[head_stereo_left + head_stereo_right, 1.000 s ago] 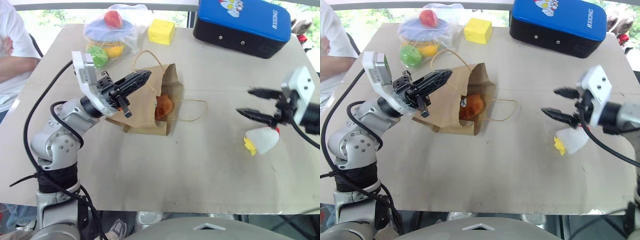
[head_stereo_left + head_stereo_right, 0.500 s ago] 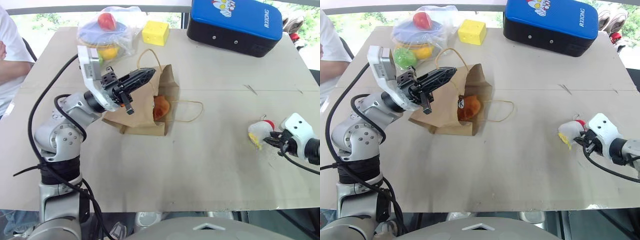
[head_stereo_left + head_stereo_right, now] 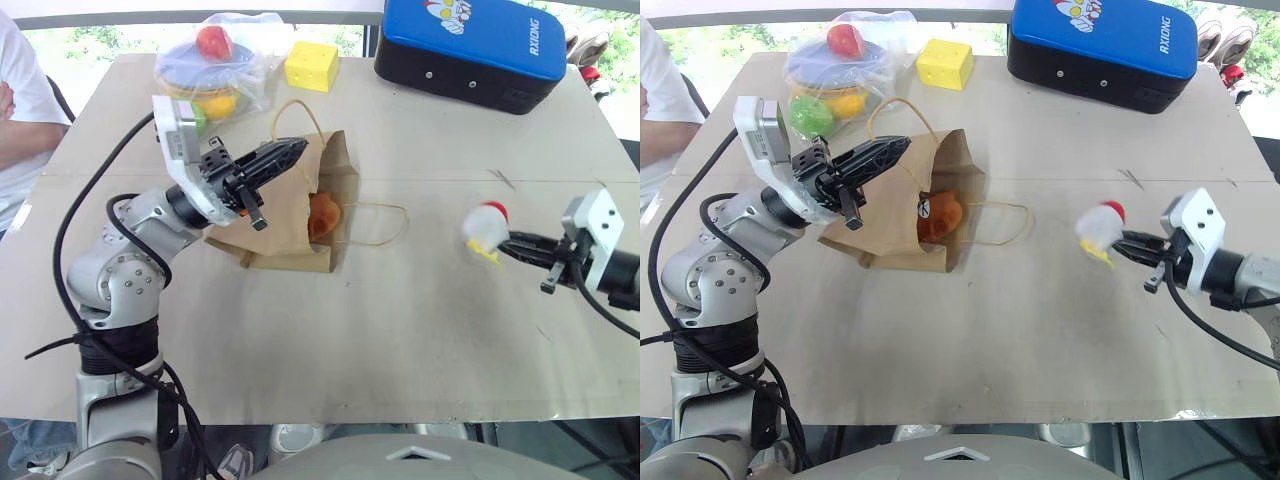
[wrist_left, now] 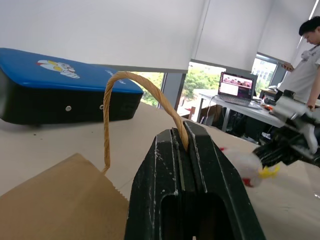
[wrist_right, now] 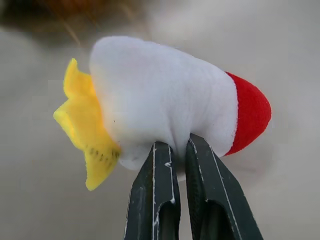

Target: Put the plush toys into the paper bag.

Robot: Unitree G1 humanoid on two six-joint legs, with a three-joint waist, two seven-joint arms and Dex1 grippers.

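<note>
Between right claw tips, fluffy egg-shaped white chicken, red comb

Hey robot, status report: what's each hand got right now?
Left end effector shut on bag handle. Right end effector shut on chicken, lifted. Orange toy in bag. Path clear.

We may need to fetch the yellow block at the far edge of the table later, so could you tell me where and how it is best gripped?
Grip the yellow block across its two flat side faces, coming from above. It looks like a squat cube resting flat, with the plastic bag of toys close on one side, so a top approach seems safest.
</note>
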